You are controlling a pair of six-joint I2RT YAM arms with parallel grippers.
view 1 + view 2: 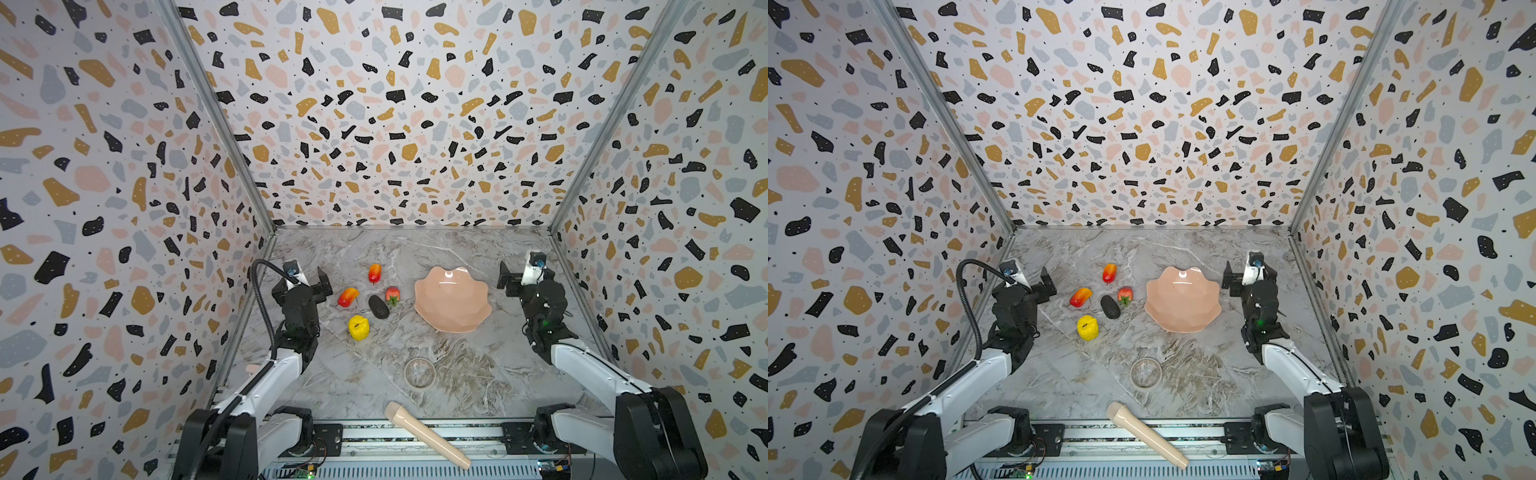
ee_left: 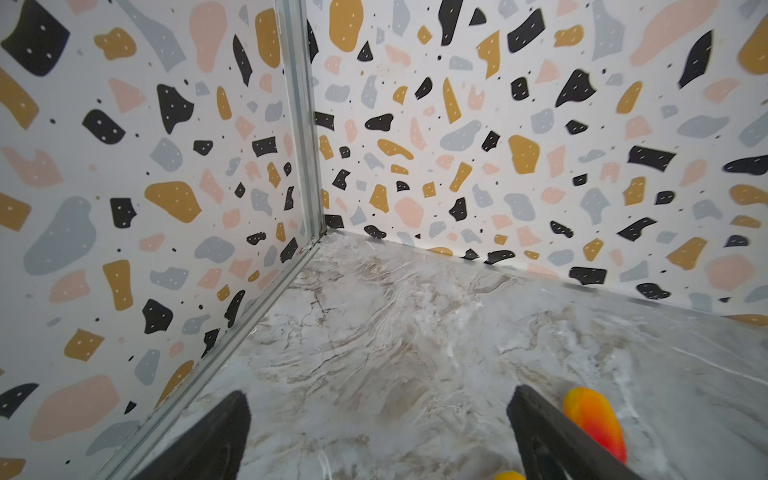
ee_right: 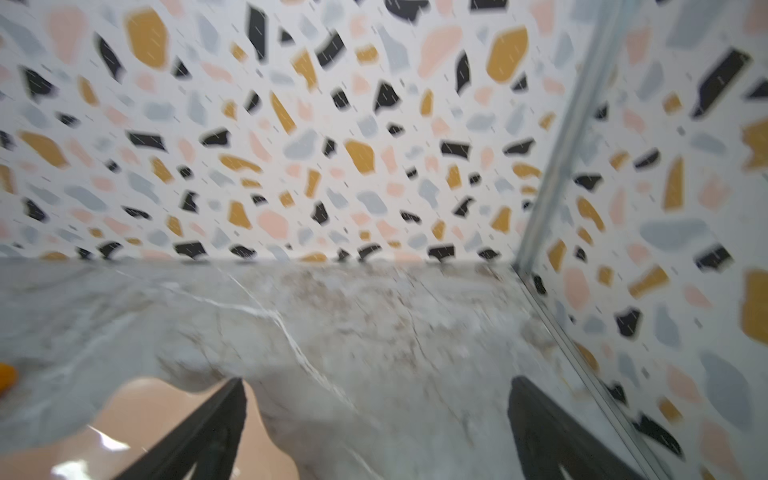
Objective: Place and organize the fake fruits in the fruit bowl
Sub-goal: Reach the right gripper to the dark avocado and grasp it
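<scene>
Fruits point(image 1: 378, 306) lie on table point(image 1: 498, 374) in cluster just beside left claw point(image 2: 380, 392). Bowl point(image 1: 452, 299) sits between cluster and right claw point(image 3: 377, 380), just beside it. Both claws spread wide.

Clear glass dish point(image 1: 419, 372) near the front-middle of the marble tabletop point(image 1: 498, 374); long beige cylinder point(image 1: 427, 435) slanting across its front edge.
</scene>
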